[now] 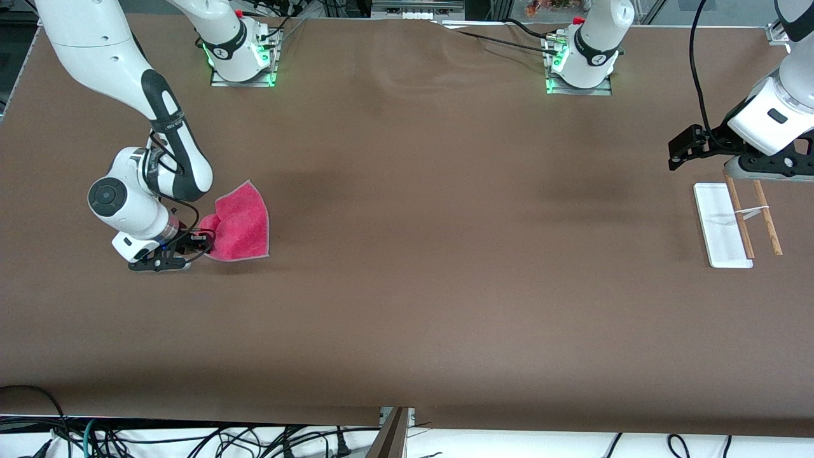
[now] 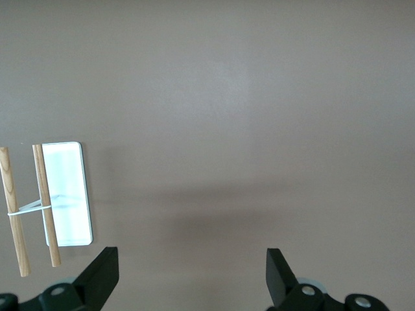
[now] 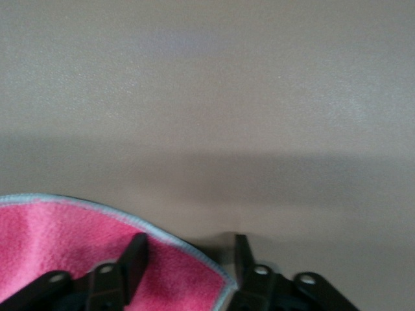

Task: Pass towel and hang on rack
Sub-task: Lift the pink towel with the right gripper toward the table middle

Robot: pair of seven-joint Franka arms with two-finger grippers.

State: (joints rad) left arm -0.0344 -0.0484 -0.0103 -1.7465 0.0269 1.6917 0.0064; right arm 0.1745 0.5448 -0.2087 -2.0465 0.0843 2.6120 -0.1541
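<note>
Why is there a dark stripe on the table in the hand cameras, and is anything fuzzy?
In the left wrist view, the dark band is a soft shadow on the table near the open left gripper; the rack looks sharp. In the right wrist view, a similar shadow crosses the table, and the towel by the right gripper looks soft.
</note>
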